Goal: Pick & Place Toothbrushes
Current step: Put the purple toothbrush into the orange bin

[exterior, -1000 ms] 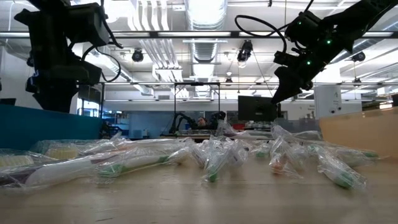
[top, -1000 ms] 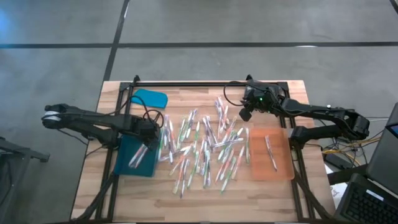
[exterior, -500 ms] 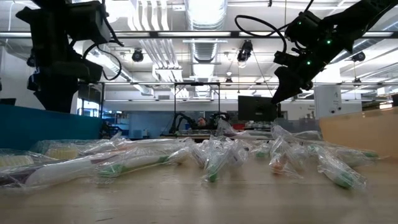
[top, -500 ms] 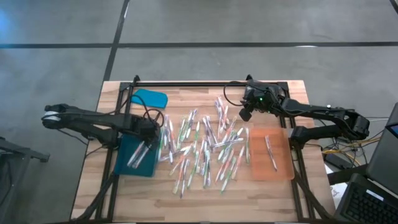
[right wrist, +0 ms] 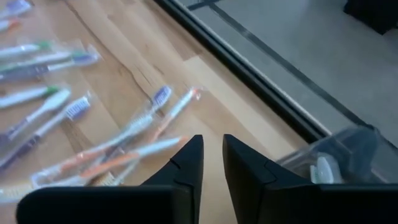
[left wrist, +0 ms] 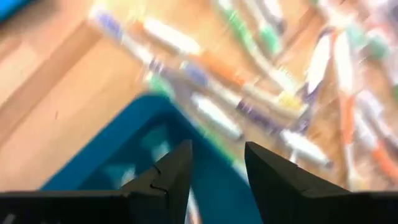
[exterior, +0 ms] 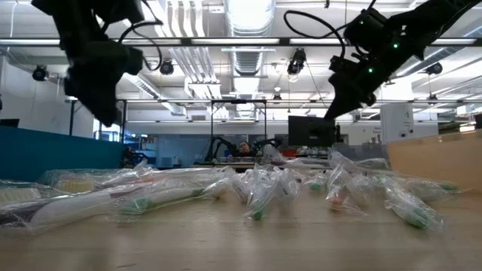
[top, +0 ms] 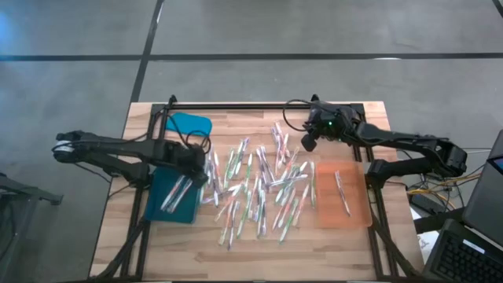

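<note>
Dozens of wrapped toothbrushes lie flat in a loose pile mid-table and show again in the low view. The teal tray at the left holds a couple of brushes. One brush lies in the orange tray at the right. My left gripper is open and empty, above the teal tray's edge nearest the pile. My right gripper hovers over the pile's far right part. It holds nothing and its fingers are narrowly apart.
A teal lid lies at the far left of the table. A black frame rail runs along the far edge. Bare wood shows along the near edge. A clear plastic container sits on the near side of the rail.
My left gripper has swung from over the teal tray toward the pile on its right, with its wrist turning. The toothbrushes and trays have stayed put.
</note>
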Tool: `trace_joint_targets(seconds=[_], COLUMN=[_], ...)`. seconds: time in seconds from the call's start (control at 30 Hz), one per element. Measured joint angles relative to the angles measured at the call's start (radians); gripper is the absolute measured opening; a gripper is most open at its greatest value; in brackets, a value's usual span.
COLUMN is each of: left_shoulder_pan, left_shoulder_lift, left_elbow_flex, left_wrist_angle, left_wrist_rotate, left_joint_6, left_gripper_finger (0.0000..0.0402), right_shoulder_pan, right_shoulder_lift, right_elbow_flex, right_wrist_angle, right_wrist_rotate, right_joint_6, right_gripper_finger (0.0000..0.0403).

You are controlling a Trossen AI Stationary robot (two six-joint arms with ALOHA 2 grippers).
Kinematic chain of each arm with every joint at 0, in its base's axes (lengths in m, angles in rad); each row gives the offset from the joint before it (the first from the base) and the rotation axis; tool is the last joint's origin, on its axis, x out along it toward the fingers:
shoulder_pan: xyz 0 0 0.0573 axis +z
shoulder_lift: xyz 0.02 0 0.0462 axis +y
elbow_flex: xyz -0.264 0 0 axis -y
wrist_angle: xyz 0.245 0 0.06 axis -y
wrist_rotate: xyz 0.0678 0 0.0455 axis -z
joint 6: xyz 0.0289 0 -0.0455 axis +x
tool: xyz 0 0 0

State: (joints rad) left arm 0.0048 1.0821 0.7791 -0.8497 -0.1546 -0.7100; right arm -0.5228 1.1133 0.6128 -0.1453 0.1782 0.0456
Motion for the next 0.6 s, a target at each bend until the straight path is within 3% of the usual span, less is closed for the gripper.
trace_joint_targets(seconds=[0.23, 0.6], left_shoulder_pan=[0.0, 0.002], left_shoulder_lift=[0.0, 0.0], left_elbow_flex=[0.002, 0.002], left_wrist_angle=[0.228, 0.582], left_wrist_rotate=[-0.123, -0.288], left_joint_6=[0.134, 0.453], left_gripper_finger=[0.0151, 0.0149], right_shoulder_pan=[0.017, 0.105], right_shoulder_lift=[0.0, -0.001], right_elbow_flex=[0.095, 0.265], right_wrist_angle=[-0.044, -0.147], right_wrist_rotate=[-0.005, -0.007], right_joint_6=[-0.001, -0.005], right_gripper_finger=[0.0048, 0.0074])
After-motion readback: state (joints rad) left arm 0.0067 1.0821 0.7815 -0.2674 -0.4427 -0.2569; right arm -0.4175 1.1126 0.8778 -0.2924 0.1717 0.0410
